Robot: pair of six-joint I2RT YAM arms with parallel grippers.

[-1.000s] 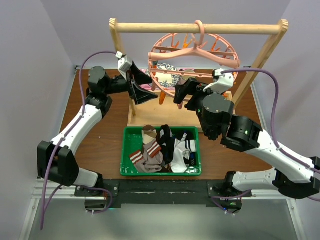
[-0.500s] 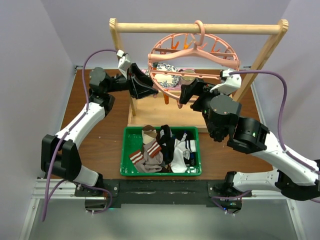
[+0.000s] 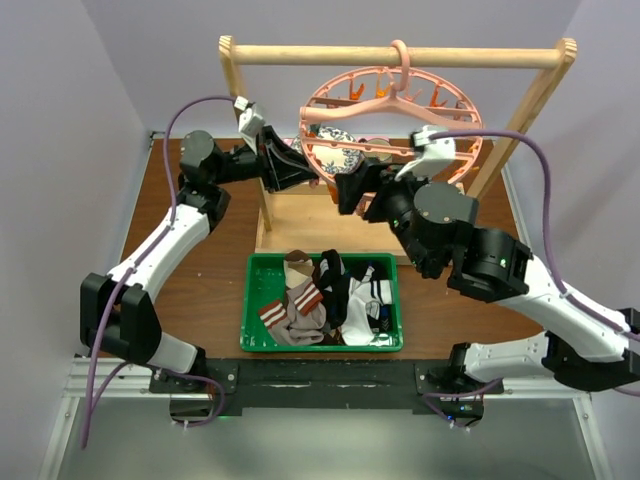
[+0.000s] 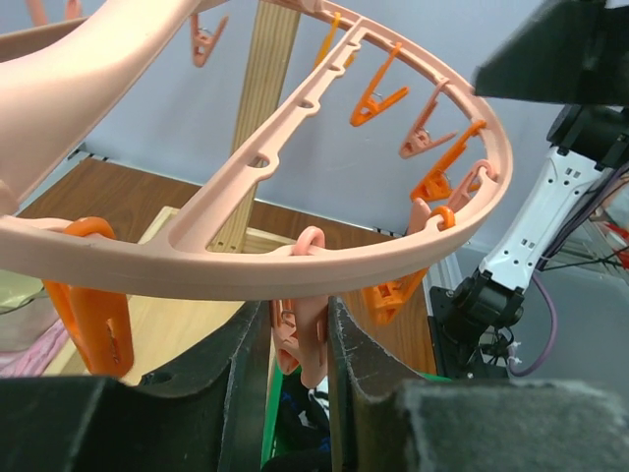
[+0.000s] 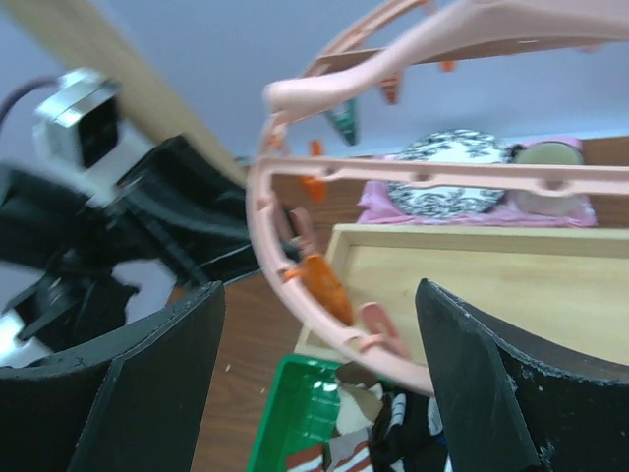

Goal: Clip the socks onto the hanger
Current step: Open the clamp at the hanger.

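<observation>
Left end effector (image 4: 293,326) pinches a pink clip (image 4: 307,346) hanging under the hanger (image 4: 295,267) rim, evidently to spring it open. Right end effector (image 5: 316,295) is spread wide and empty, rim directly ahead; the socks (image 3: 300,305) lie below it in the green bin (image 3: 248,300).

Hanger (image 4: 295,270) cropped at frame edges; socks (image 5: 393,438) blurred, cut off.

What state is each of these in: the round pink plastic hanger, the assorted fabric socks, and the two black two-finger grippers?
Round pink plastic hanger: hooked over the wooden rack, visible clips bare.
Assorted fabric socks: piled loose in the green plastic bin.
Left gripper: shut on a pink clip under the rim.
Right gripper: open, empty.
</observation>
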